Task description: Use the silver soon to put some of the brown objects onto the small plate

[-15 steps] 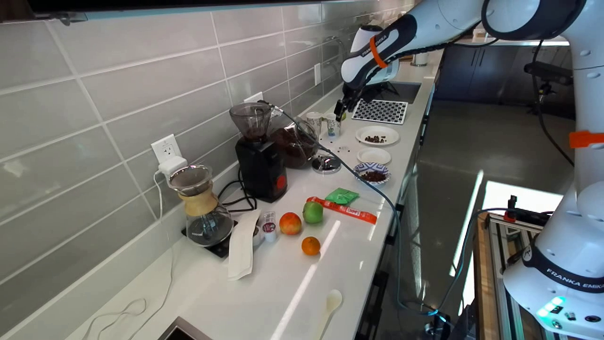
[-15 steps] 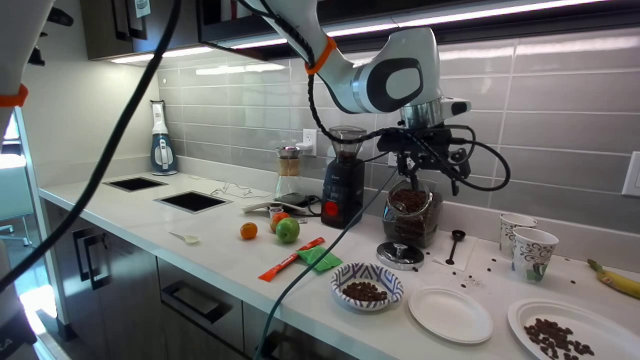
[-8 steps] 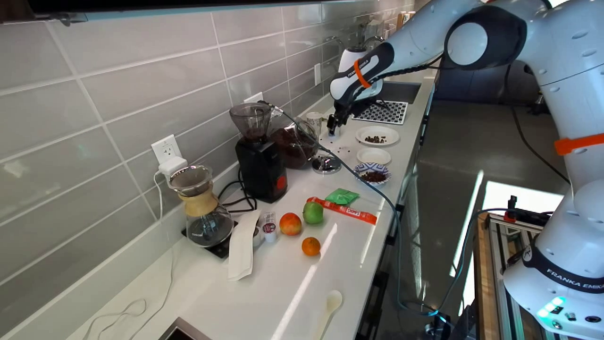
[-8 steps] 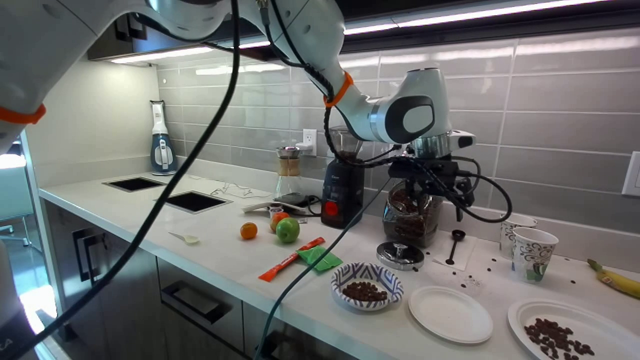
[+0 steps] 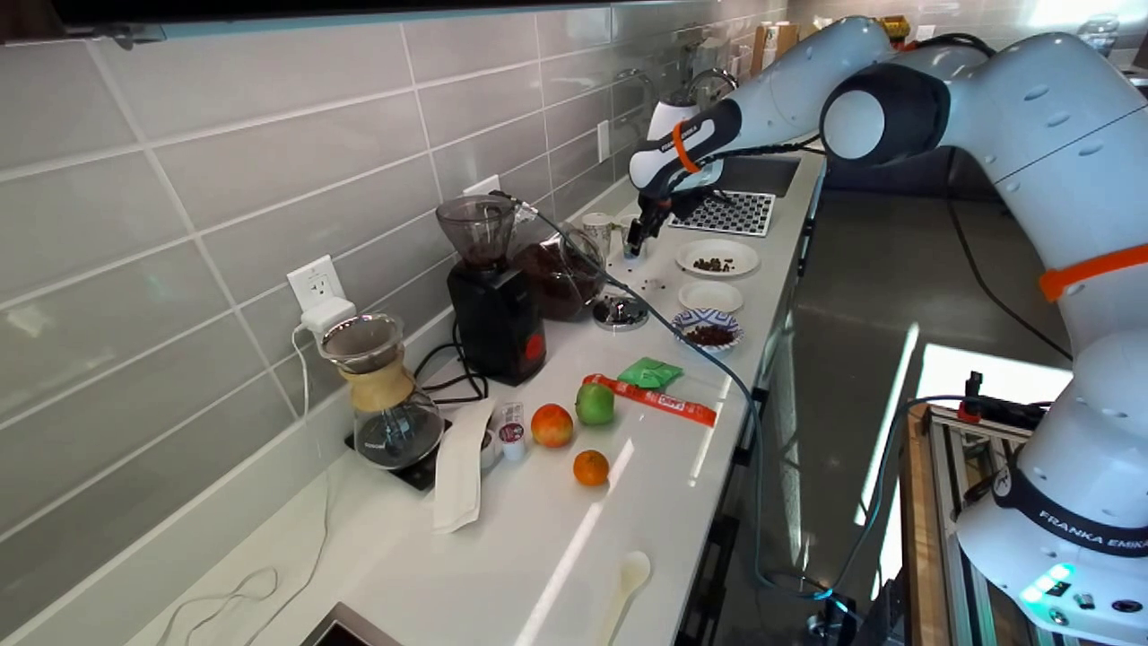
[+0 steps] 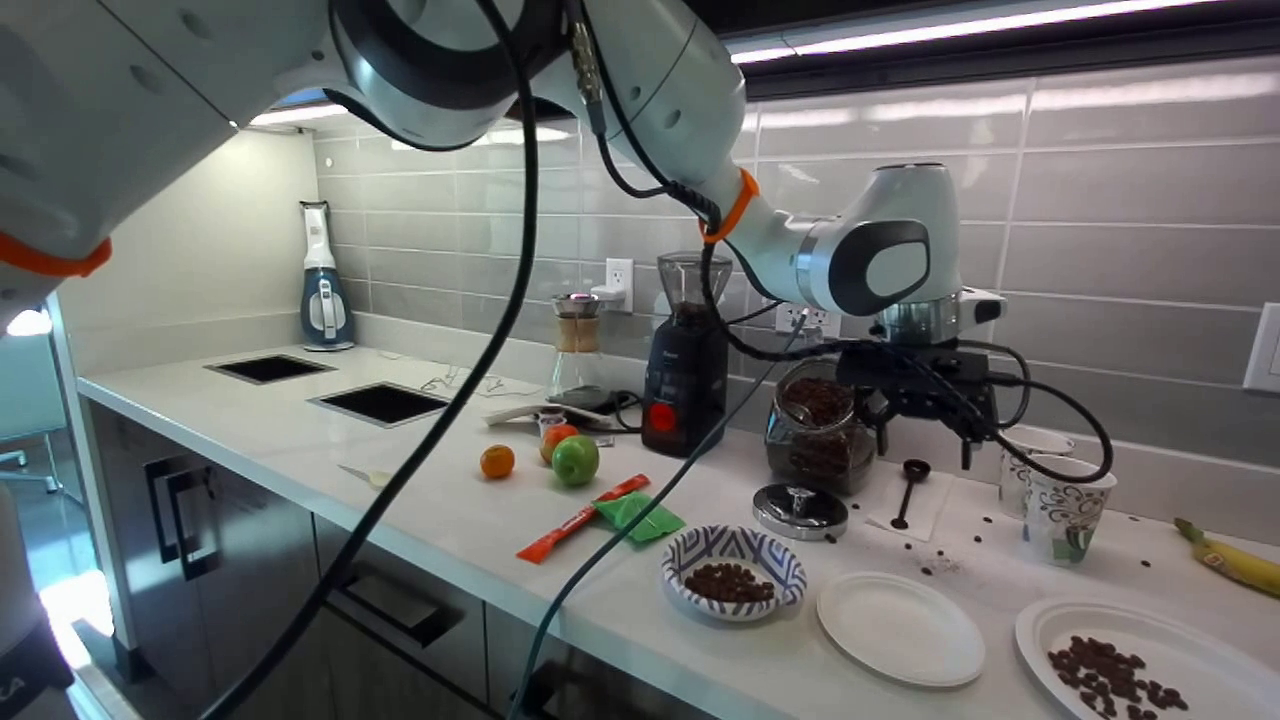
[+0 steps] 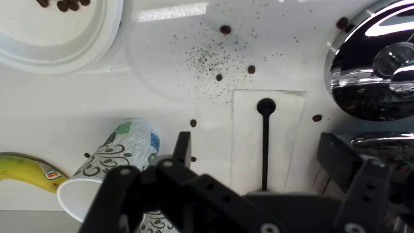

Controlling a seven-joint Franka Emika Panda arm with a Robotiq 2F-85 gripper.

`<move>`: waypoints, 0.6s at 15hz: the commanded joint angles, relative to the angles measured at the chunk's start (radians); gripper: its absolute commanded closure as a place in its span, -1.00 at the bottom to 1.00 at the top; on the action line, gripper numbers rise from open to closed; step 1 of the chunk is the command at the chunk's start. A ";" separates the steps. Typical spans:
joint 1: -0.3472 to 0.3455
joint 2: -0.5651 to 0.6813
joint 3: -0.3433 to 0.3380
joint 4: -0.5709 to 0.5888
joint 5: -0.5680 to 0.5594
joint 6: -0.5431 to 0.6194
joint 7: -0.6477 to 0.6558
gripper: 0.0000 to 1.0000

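**Plainly a kitchen**

A coffee grinder (image 6: 686,385) stands on a long white counter (image 6: 460,520). A tiled wall (image 6: 1120,260) runs behind it, drawers (image 6: 450,580) lie below it, a glass coffee maker (image 6: 577,338) and a jar of beans (image 6: 815,430) flank it, and fruit (image 6: 576,461) sits in front of it. Well along from it is a sink (image 5: 769,170).

A white, jointed, orange-banded robot arm (image 5: 1040,112) arches outward, its black two-fingered claw (image 7: 257,150) pointing straight down, spread wide.
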 commanded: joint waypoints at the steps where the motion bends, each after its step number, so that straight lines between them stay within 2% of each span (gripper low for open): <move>1: -0.059 0.105 0.078 0.148 0.035 -0.062 -0.083 -1.00; 3: -0.079 0.149 0.110 0.204 0.064 -0.087 -0.090 -1.00; 4: -0.048 0.082 0.072 0.102 0.030 -0.031 -0.056 -1.00; 9: -0.067 0.126 0.097 0.160 0.045 -0.043 -0.064 -1.00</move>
